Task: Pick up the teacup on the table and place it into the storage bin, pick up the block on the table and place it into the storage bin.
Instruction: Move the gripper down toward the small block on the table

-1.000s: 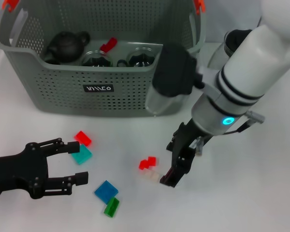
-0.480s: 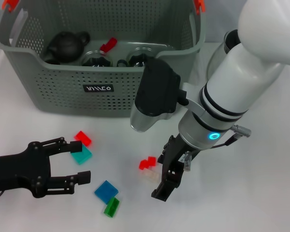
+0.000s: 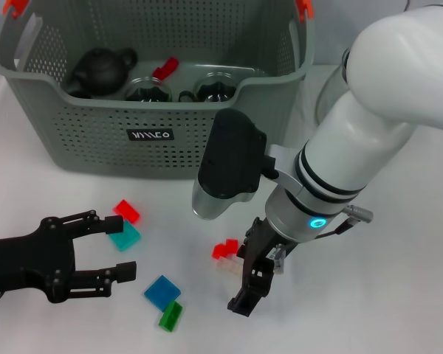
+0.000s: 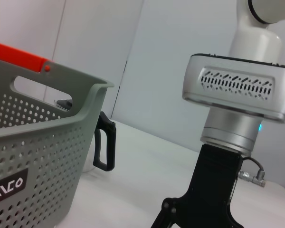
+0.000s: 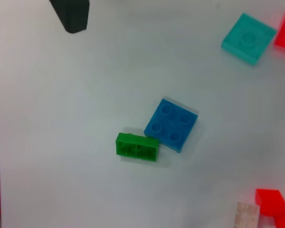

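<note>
The grey-green storage bin [image 3: 96, 140] stands at the back and holds a black teapot [image 3: 103, 68], two glass teacups [image 3: 148, 90] and a red block [image 3: 165, 68]. A glass cup with a black handle [image 4: 104, 147] stands on the table at the bin's right end, mostly hidden behind my right arm in the head view. My right gripper [image 3: 244, 284] is open, low over the table, right beside a red block [image 3: 224, 249] and a cream block [image 3: 227, 267]. My left gripper [image 3: 111, 247] rests open at the front left, near a teal block [image 3: 124, 236].
More loose blocks lie on the white table: a red one [image 3: 125, 211], a blue one [image 5: 171, 124] and a green one [image 5: 137, 146] touching it. My right arm's forearm [image 3: 332, 169] hangs in front of the bin's right corner.
My right arm has swung toward the left and nearer. Its gripper has slid along the cream and red blocks toward the table's front. The left gripper and the blocks have stayed put.
</note>
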